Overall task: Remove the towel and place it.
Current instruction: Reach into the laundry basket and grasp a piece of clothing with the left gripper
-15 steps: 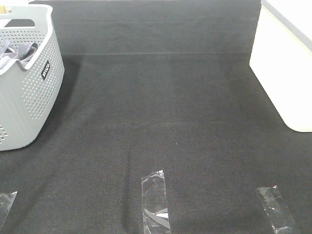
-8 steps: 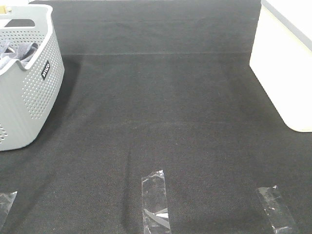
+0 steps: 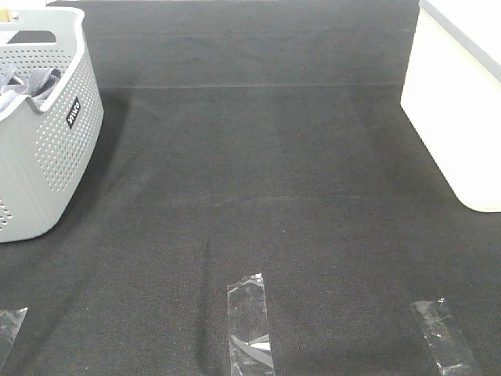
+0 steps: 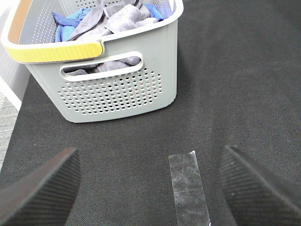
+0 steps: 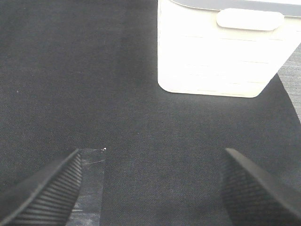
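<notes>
**Left tool [image 4: 148, 155] and right tool [image 5: 151, 155]: fingers spread wide, holding nothing**

Both hang above the black fabric worktop [image 3: 258, 180]. Greyish-lavender terry towel [image 4: 124, 16]: crumpled in a heap inside the grey perforated plastic basket [image 4: 117, 94], beside a bright blue cloth [image 4: 66, 28], one fold showing through the handle slot. Bunched so, its long axis and heading cannot be told.
</notes>
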{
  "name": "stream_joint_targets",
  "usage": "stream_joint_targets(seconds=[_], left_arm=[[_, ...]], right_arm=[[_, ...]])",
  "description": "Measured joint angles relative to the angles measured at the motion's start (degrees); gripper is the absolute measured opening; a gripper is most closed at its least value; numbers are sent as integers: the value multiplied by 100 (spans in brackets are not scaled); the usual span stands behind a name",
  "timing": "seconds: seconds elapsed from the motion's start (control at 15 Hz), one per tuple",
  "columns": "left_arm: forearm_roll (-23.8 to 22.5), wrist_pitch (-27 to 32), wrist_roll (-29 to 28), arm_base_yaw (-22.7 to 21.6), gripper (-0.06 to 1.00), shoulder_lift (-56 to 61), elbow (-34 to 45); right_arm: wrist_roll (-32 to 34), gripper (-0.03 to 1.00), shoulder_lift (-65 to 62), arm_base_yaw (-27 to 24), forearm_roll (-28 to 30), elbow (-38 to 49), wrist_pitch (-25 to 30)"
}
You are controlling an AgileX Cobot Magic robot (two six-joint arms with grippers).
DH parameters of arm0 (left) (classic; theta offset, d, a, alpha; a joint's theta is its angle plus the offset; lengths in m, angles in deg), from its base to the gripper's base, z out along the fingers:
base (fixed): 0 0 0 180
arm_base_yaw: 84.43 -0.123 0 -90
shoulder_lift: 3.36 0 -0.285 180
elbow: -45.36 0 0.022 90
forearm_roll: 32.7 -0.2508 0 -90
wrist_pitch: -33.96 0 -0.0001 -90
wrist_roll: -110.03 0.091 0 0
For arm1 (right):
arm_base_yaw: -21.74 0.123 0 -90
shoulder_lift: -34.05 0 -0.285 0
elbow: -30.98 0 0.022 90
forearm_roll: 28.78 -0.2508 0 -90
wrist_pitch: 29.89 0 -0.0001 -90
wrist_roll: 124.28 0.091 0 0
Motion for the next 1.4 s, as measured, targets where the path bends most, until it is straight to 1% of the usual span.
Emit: stream_joint_targets(seconds=[0.07, 0.13, 0.2, 0.33, 0.4, 0.53, 0.6, 0.67, 0.73, 0.8, 0.87, 1.0, 1.27, 1.33, 1.4], left_arm=[[0, -6, 0, 0, 77, 0, -11], [-63, -149, 0, 0, 77, -34, -52], [-172, -424, 0, 0, 77, -166, -120], [-539, -1186, -11, 0, 74, -693, -149], [-693, -1684, -97, 0, 72, -1106, -149], [-985, -2492, -338, 0, 71, -2120, -229], [-1175, -2779, -493, 0, 71, -2670, -367], [-1375, -2939, -699, 0, 71, -3329, -596], [-1524, -2991, -911, 0, 71, -3930, -877], [-1719, -2991, -1203, 0, 71, -4853, -1392], [-1799, -2945, -1438, 0, 71, -5495, -1839], [-1828, -2653, -1765, 0, 71, -6583, -2733], [-1862, -2206, -1822, 0, 71, -8428, -4750], [-1862, -2206, -1822, 0, 71, -8428, -4750], [-1914, -2074, -1822, 0, 71, -8829, -5197]], right_arm=[[0, 75, 0, 0, 6, 0, 0], [0, 75, 0, 0, 6, 0, 0], [0, 75, 0, 0, -6, 0, 0], [0, 75, 0, 0, -57, 0, 0], [0, 75, 0, 0, -97, 0, 0], [0, 75, 0, 0, -172, 0, 0], [0, 75, 0, 0, -172, 0, 0], [0, 75, 0, 0, -172, 0, 0], [0, 75, 0, 0, -172, 0, 0], [0, 75, 0, 0, -172, 0, 0], [0, 75, 0, 0, -172, 0, 0], [0, 75, 0, 0, -172, 0, 0], [0, 75, 0, 0, -172, 0, 0], [0, 75, 0, 0, -172, 0, 0], [0, 75, 0, 0, -172, 0, 0]])
